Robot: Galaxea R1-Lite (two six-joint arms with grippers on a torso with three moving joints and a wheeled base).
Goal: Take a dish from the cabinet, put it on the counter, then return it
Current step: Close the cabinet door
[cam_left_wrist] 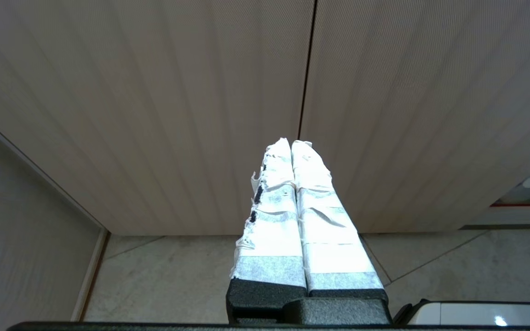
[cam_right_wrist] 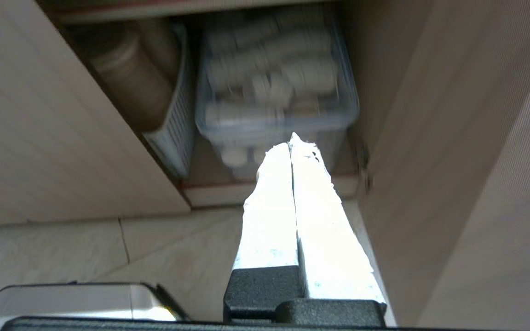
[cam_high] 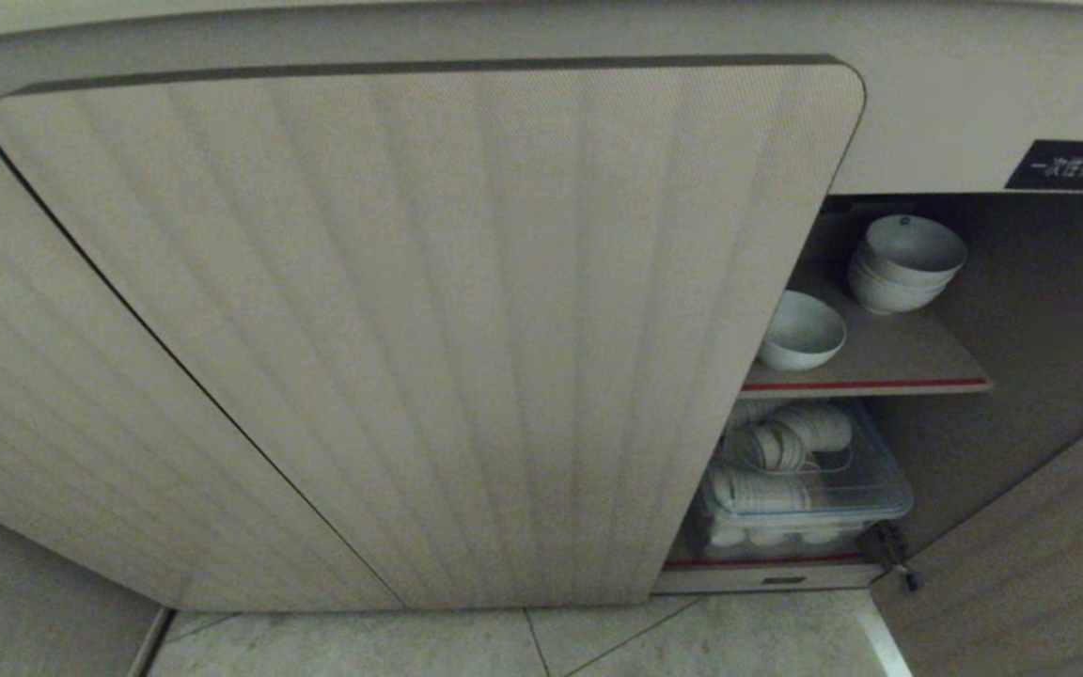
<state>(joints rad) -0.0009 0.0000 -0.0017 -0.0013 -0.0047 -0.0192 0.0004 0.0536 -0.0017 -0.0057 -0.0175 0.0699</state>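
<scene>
Pale tiled floor (cam_high: 466,644) at the bottom, and the low cabinet (cam_high: 429,320) fills nearly all of the head view. Its beige ribbed doors sit closed on the left; the opening on the right is exposed, with a door (cam_high: 1049,564) swung out at the far right edge. Black label (cam_high: 1072,165) with white characters on the panel above the opening.

Inside, the upper shelf (cam_high: 880,362) is grey-brown with a red stripe along its front edge. The dish (cam_high: 800,330), a single white bowl, sits upright near the shelf's front-left, partly behind the closed door's edge. A stack of white bowls (cam_high: 905,262) stands further back and to the right, apart from the dish. On the lower level a clear plastic bin (cam_high: 809,494) holds more white crockery lying on its side. Right wrist view also shows a white slatted basket (cam_right_wrist: 173,133) with a brown cylinder in it, left of the bin.

Neither arm is in the head view. Left gripper (cam_left_wrist: 291,143): taped fingers pressed together, empty, pointed at the seam between the closed doors, low over the floor. Right gripper (cam_right_wrist: 292,140): clenched, nothing in it, pointed at the bin on the lower level, outside the cabinet front.
</scene>
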